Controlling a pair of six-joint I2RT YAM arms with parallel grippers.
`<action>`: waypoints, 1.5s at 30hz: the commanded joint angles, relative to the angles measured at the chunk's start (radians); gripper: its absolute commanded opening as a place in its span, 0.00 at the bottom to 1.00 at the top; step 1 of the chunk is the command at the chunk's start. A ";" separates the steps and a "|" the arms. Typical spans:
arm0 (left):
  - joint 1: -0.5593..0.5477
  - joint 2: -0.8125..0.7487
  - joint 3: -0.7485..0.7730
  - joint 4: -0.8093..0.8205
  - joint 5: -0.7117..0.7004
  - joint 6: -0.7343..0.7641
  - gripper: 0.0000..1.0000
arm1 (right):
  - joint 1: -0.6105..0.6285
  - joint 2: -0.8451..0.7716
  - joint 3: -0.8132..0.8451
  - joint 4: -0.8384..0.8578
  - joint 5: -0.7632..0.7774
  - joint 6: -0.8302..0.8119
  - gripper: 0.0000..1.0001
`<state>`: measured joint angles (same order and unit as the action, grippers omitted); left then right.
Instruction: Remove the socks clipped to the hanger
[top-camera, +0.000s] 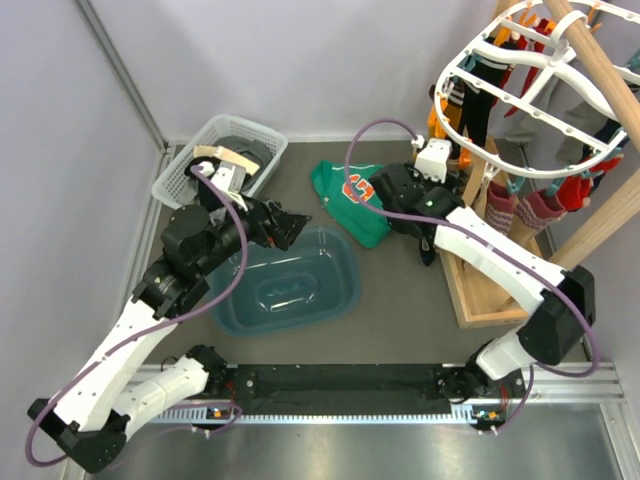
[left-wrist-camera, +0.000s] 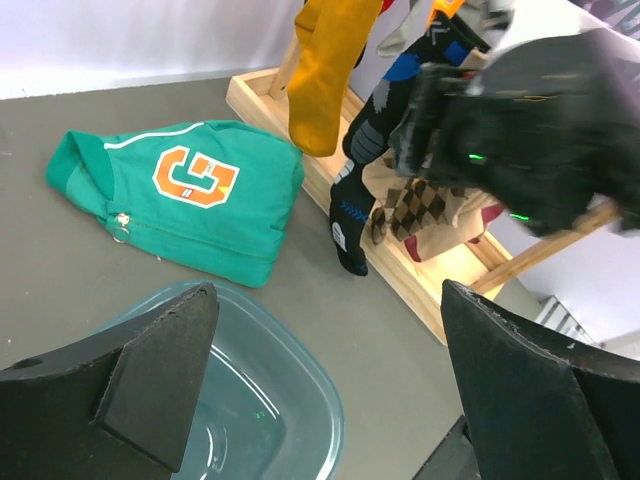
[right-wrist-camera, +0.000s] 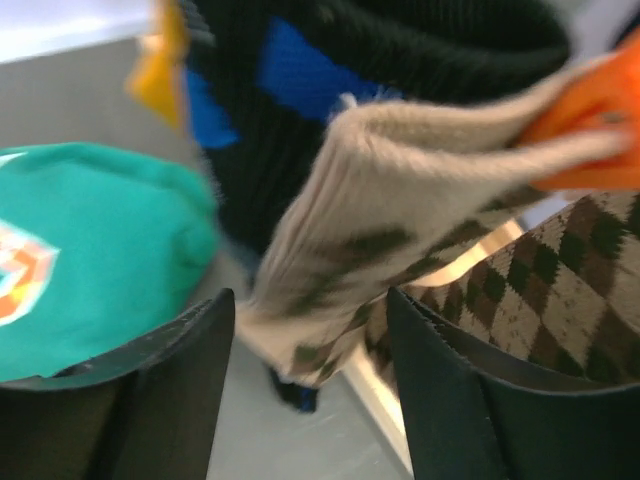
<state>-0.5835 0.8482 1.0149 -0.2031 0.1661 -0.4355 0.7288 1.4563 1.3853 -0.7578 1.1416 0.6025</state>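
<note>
The white hanger (top-camera: 444, 85) hangs at the back right with socks (top-camera: 540, 210) clipped round it. In the right wrist view a tan-brown argyle sock (right-wrist-camera: 400, 200) dangles just ahead of my right gripper (right-wrist-camera: 310, 310), its lower end between the open fingertips and not pinched. A black sock with blue patches (right-wrist-camera: 300, 90) hangs behind it. From the left wrist I see the same argyle sock (left-wrist-camera: 420, 210), a mustard sock (left-wrist-camera: 325, 70) and the black sock (left-wrist-camera: 355, 215). My left gripper (left-wrist-camera: 328, 320) is wide open and holds nothing, hovering over the teal tub (left-wrist-camera: 250, 400).
A green pouch with an orange G (top-camera: 350, 195) lies on the floor left of the wooden stand's base (top-camera: 480, 290). The stand's slanted pole (top-camera: 600, 70) carries the hanger. A white mesh basket (top-camera: 215, 150) with dark clothes sits at the back left. The teal tub (top-camera: 290, 280) is in the middle.
</note>
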 joint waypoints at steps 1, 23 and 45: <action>-0.003 -0.050 0.010 -0.056 -0.014 0.000 0.97 | -0.077 0.051 0.086 -0.090 0.126 0.163 0.56; -0.044 0.352 0.326 0.097 0.040 0.026 0.95 | -0.104 -0.548 -0.181 0.167 -0.695 -0.414 0.00; -0.341 0.876 0.846 0.297 0.004 -0.011 0.92 | -0.104 -0.769 -0.315 0.261 -0.775 -0.426 0.00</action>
<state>-0.8711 1.6779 1.7351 0.0124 0.2127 -0.4618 0.6296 0.7227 1.0729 -0.5606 0.3641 0.1757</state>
